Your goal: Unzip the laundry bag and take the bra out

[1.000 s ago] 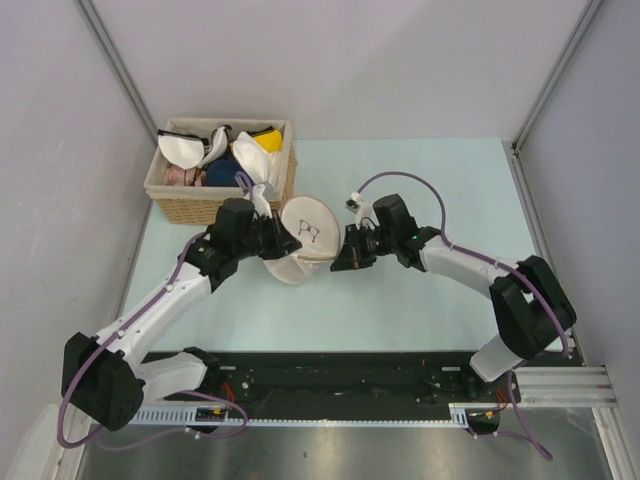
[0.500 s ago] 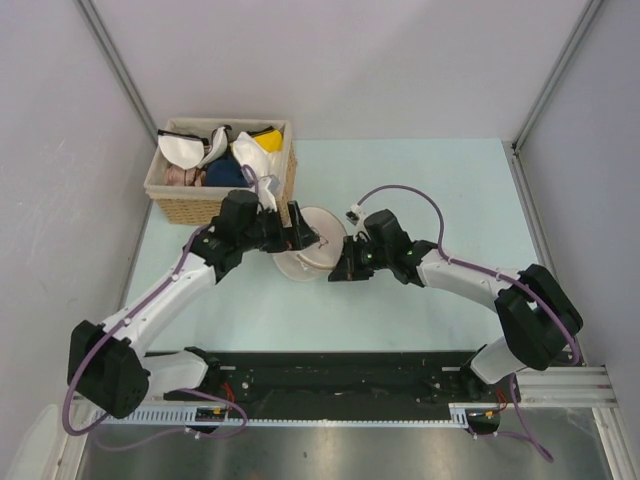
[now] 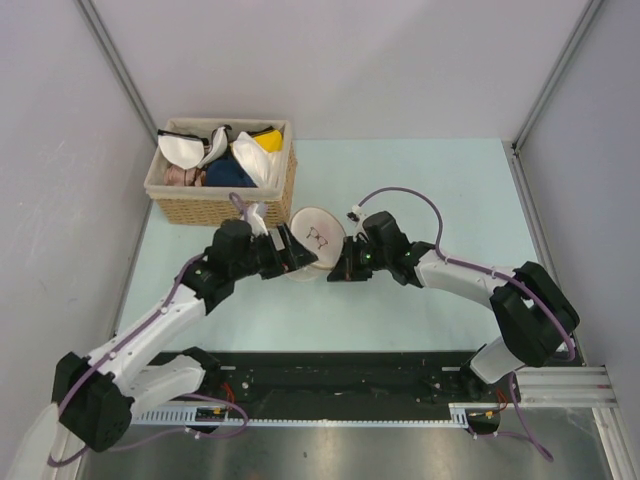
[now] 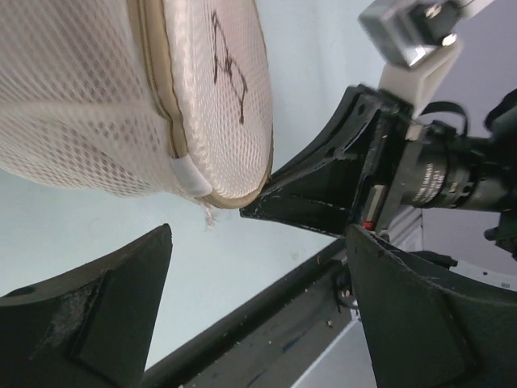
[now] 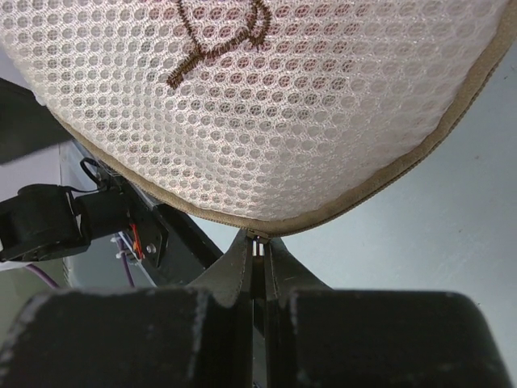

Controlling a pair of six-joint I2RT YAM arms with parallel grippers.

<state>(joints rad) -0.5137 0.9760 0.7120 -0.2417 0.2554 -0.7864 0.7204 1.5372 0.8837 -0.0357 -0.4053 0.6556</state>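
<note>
The laundry bag (image 3: 314, 238), a cream mesh round pouch with a dark line drawing on its face, is held up off the table by my right gripper. My right gripper (image 3: 338, 267) is shut on the small metal zipper pull (image 5: 258, 240) at the bag's tan rim (image 5: 380, 182). My left gripper (image 4: 258, 311) stands open just short of the bag (image 4: 89, 97), with nothing between its fingers. In the left wrist view the right gripper (image 4: 319, 190) shows as a dark wedge touching the bag's edge. The bra is hidden.
A wicker basket (image 3: 200, 208) with white, yellow and dark blue garments stands at the back left, close behind the left arm. The black rail (image 3: 340, 375) with the arm bases runs along the near edge. Grey walls close the sides.
My left gripper let go of the bag, opened wide and drew back toward the near left. The bag stayed held up, tilted. The right gripper stayed shut at the rim, shifting slightly toward the near edge.
</note>
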